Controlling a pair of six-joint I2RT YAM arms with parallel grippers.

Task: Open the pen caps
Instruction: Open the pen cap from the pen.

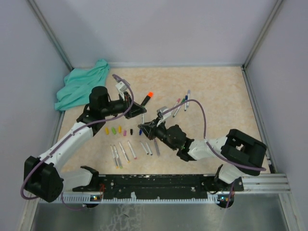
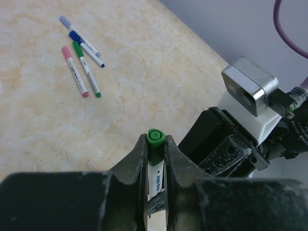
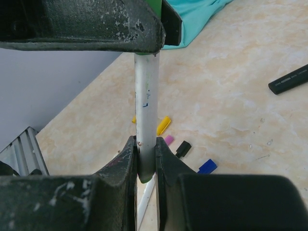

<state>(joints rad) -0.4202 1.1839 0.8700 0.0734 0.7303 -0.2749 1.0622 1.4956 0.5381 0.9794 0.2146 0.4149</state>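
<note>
Over the counter (image 1: 226, 91), mid-air between both arms: left gripper (image 2: 155, 143) closed tight on the green cap (image 2: 156, 136), right gripper (image 3: 147, 151) pinching the white barrel (image 3: 146, 101) further down. Pull straight apart along the barrel's axis in one steady motion, without bending or twisting off-line. Keep both grips firm against slipping on the smooth barrel. Afterwards, set the cap down beside the loose caps (image 1: 120, 130) lined up on the counter.

arms (image 1: 67, 142): white links, black joints | cables (image 2: 280, 12): purple | pincer fingers (image 2: 130, 168): black (scuffed)
</note>
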